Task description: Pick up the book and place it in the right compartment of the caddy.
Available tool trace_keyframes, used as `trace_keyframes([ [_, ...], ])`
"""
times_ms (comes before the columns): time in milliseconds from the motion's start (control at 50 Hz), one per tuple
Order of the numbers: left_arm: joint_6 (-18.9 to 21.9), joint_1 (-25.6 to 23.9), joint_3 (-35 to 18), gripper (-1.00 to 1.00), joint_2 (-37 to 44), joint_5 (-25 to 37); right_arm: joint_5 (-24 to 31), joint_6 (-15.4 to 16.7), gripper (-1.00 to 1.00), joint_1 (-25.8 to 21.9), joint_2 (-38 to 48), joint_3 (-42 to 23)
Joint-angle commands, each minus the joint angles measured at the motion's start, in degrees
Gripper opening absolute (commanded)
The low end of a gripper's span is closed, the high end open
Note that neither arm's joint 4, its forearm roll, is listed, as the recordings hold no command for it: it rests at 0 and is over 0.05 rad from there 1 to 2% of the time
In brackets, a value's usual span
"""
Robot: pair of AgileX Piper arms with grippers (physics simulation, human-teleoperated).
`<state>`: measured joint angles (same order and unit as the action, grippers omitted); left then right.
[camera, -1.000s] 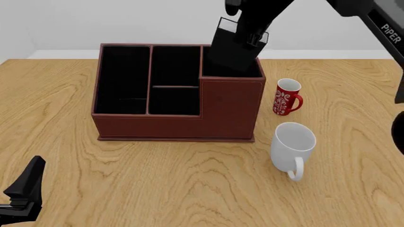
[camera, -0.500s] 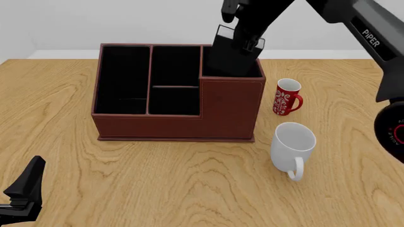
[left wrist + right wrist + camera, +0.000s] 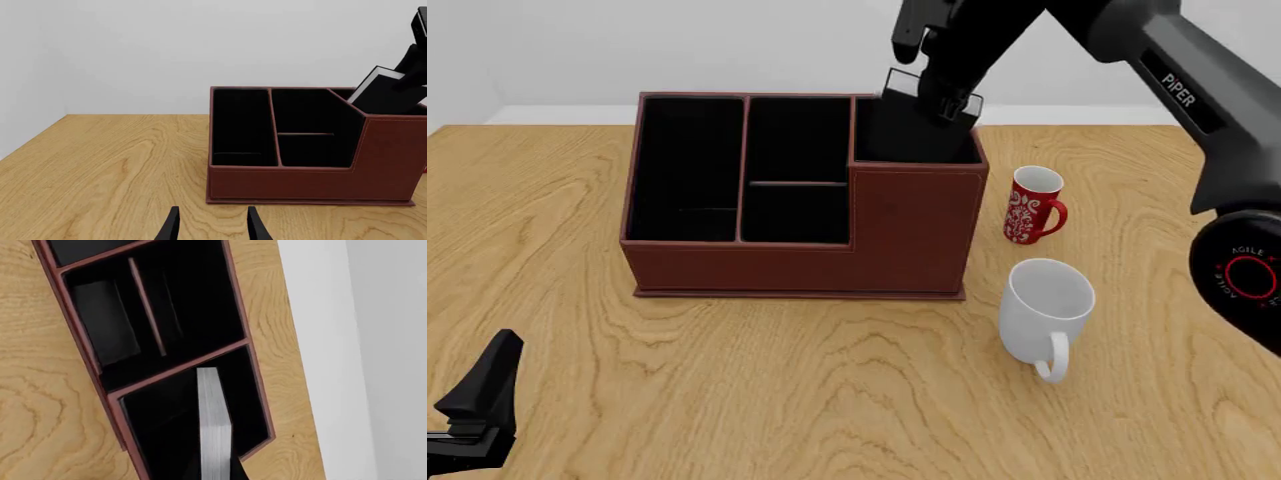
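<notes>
The black book (image 3: 908, 128) with its white page edge (image 3: 213, 425) stands tilted in the caddy's right compartment (image 3: 916, 215), its top sticking out above the tall walls. My right gripper (image 3: 945, 95) is shut on the book's top end, above that compartment. The reddish-brown caddy (image 3: 801, 268) sits mid-table; it also shows in the left wrist view (image 3: 300, 182), with the book (image 3: 383, 92) leaning at its far end. My left gripper (image 3: 212, 231) is open and empty, low at the near left of the table (image 3: 478, 400), well apart from the caddy.
A red patterned mug (image 3: 1034, 205) stands just right of the caddy. A white mug (image 3: 1045, 305) stands in front of it, handle toward me. The long narrow section (image 3: 687, 165) and two small middle sections (image 3: 798, 175) hold nothing.
My right gripper has moved down and slightly back with the book, sinking it deeper into the right compartment. The left arm has not moved.
</notes>
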<state>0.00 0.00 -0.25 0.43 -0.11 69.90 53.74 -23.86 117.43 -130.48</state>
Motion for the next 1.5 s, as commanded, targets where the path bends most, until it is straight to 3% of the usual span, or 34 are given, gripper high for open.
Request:
trace_keyframes([
  [20,0.0,0.0,0.0,1.0,0.0,0.0,0.0,-0.68,-1.0,0.22,0.82,-0.26],
  [780,0.0,0.0,0.0,1.0,0.0,0.0,0.0,-2.04,-1.0,0.8,4.51,-3.61],
  [800,0.0,0.0,0.0,1.0,0.0,0.0,0.0,-1.51,1.0,1.0,4.62,-4.05],
  [1120,0.0,0.0,0.0,1.0,0.0,0.0,0.0,-1.33,1.0,0.85,3.04,-4.41],
  [1400,0.0,0.0,0.0,1.0,0.0,0.0,0.0,-2.39,1.0,-2.63,-2.26,-4.64],
  [1420,0.0,0.0,0.0,1.0,0.0,0.0,0.0,-3.56,1.0,-4.09,-3.58,-3.89],
  [1500,0.0,0.0,0.0,1.0,0.0,0.0,0.0,-2.79,1.0,-3.82,-3.49,-7.75],
])
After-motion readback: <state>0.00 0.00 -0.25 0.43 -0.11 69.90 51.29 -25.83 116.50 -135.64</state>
